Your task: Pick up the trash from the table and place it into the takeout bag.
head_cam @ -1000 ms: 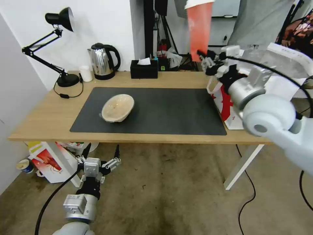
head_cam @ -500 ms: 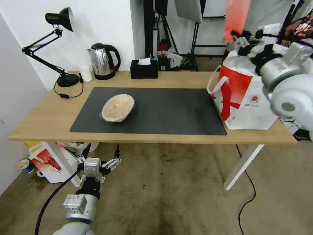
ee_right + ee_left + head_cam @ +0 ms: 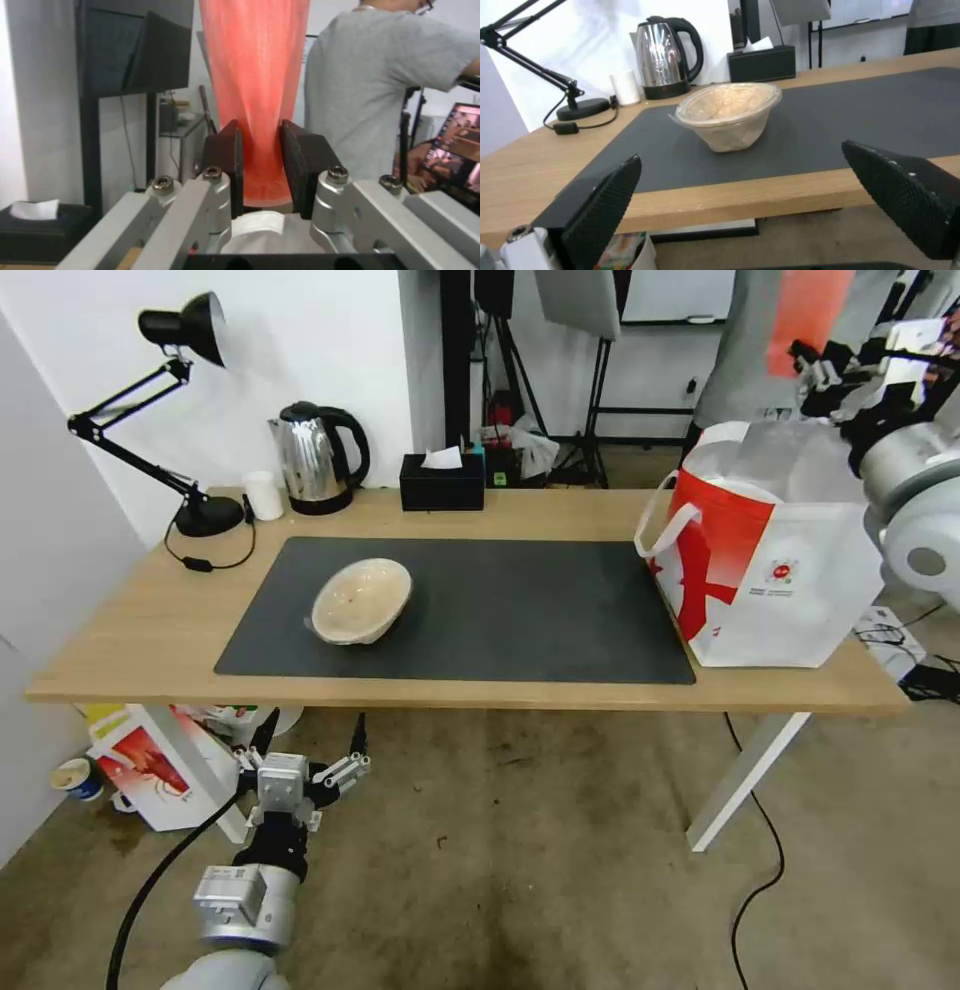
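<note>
Right end effector [image 3: 815, 370] raised above the open top of the bag [image 3: 770, 570], clamped on the lower part of the red cup [image 3: 805, 310]. In the right wrist view, both black pads [image 3: 227, 165] pressed against the cup's [image 3: 255, 93] narrow base, cup upright between them. Bag standing at the right end of the table [image 3: 120, 640], just beside the right edge of the grey mat [image 3: 520, 610], silvery lining visible inside, white handle [image 3: 665, 525] hanging toward the mat.

Beige bowl [image 3: 361, 600] resting on the left part of the mat, tilted, well apart from the bag. Same bowl [image 3: 728, 114] seen in the left wrist view, beyond the table edge.

Left end effector [image 3: 300, 770] parked in front of the table, a little above the height of its top, fingers [image 3: 602, 210] spread wide with nothing between them.

Along the table's back edge: lamp [image 3: 170, 410], small white cup [image 3: 264, 495], kettle [image 3: 315, 457] and black tissue box [image 3: 441, 482].
</note>
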